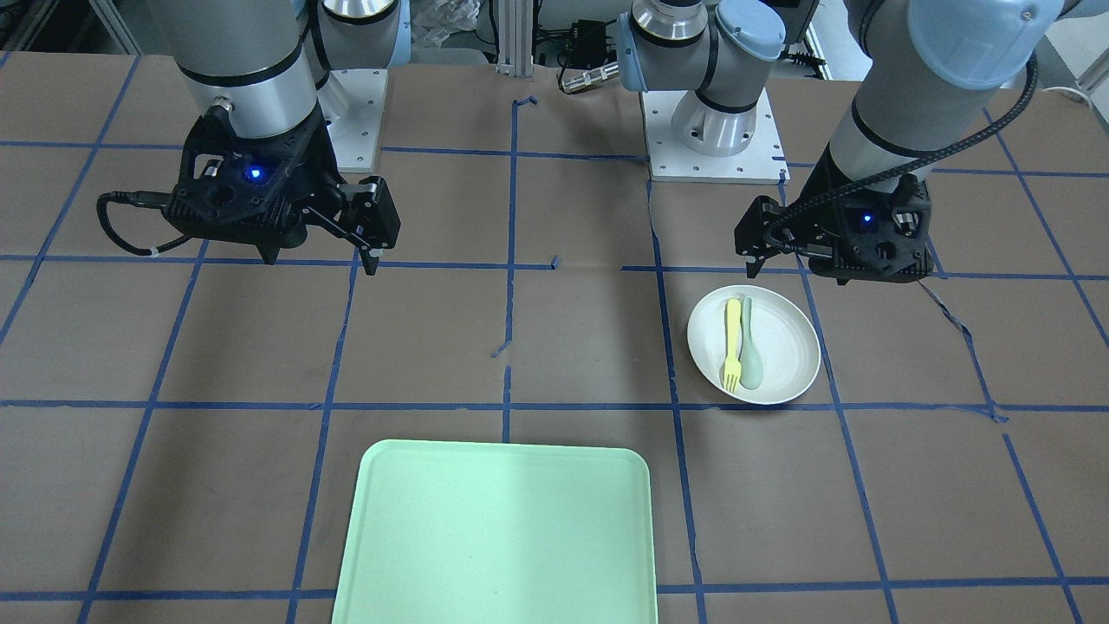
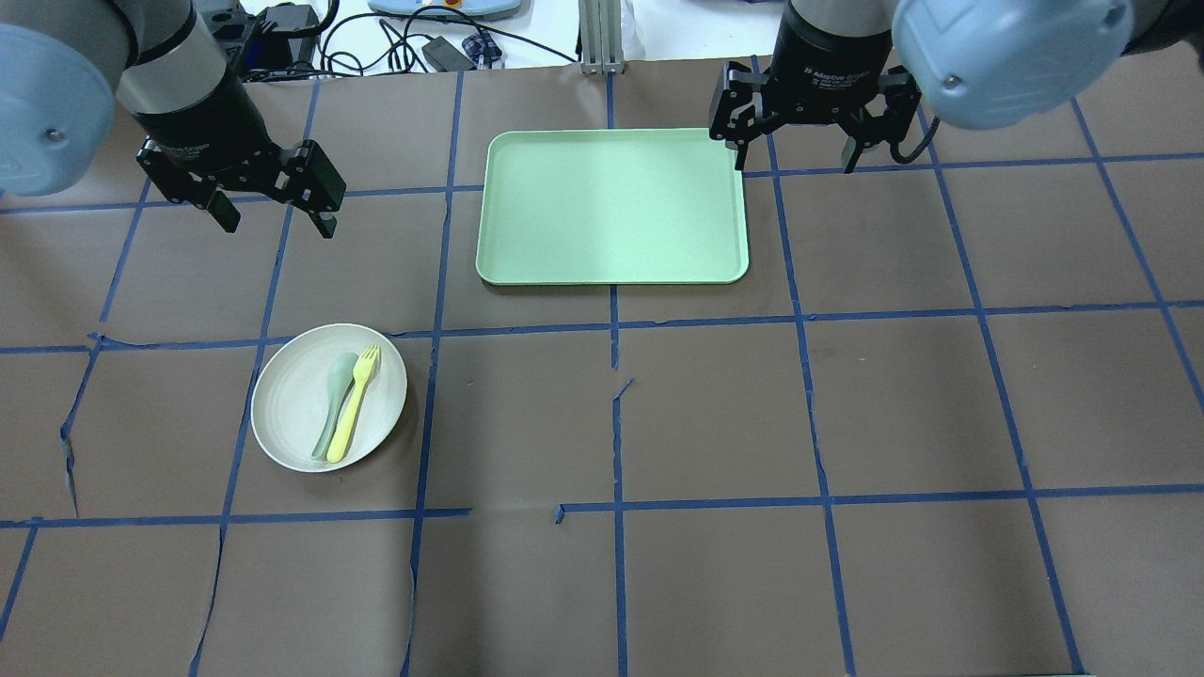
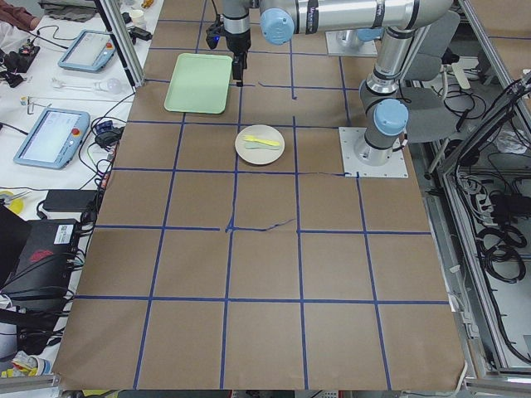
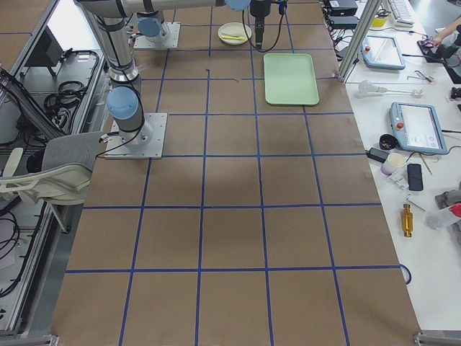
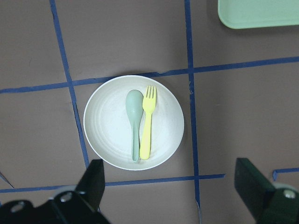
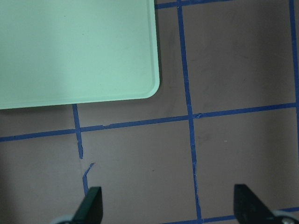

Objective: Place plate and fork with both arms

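**Inspector:** Surface and arms?

**Assessor:** A brown table gridded with blue tape. Both arms are raised over it. The left gripper has its fingers spread wide and holds nothing. The right gripper is likewise parted and bare.

**Inspector:** Tray?

**Assessor:** A mint-green rectangular tray lies flat at the table's far middle. The right gripper hangs by its near corner on the robot's right. The right wrist view shows a rounded tray corner up and left of the fingers.

**Inspector:** Plate against the left gripper?

**Assessor:** The plate lies flat on the table in the robot's left half, well apart from the tray. The left gripper hangs above the table, not touching the plate. In the left wrist view the plate sits ahead of the two fingers, nearer the one on that view's left. It is round, shallow, off-white and matte, with faint concentric rings.

**Inspector:** Fork?

**Assessor:** The fork lies on the plate, alongside the pale green-grey spoon, with their handles against each other. The fork is on the side toward the table's middle, and both heads point away from the robot. It is pale yellow with short tines and is shorter than the plate is wide.
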{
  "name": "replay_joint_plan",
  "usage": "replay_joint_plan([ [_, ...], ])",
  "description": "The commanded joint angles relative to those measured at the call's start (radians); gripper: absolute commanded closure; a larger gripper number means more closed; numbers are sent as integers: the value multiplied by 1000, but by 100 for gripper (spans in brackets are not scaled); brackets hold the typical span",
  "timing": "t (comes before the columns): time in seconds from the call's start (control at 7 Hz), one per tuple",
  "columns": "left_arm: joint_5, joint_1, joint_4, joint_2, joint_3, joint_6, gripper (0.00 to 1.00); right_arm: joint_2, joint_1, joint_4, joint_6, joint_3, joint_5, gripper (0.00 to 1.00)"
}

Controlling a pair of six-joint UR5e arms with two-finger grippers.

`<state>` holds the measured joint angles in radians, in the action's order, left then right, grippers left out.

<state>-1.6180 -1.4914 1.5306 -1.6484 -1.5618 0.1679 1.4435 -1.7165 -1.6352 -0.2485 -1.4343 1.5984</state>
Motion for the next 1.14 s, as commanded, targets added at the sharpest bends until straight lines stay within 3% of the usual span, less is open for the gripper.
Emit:
replay_joint_plan([
  [0.0,3,0,-6,2,-20,1,0,0,0,0,0,0,0,0],
  [1.0,6,-12,-24,41,-37,-16,0,0,0,0,0,0,0,0],
])
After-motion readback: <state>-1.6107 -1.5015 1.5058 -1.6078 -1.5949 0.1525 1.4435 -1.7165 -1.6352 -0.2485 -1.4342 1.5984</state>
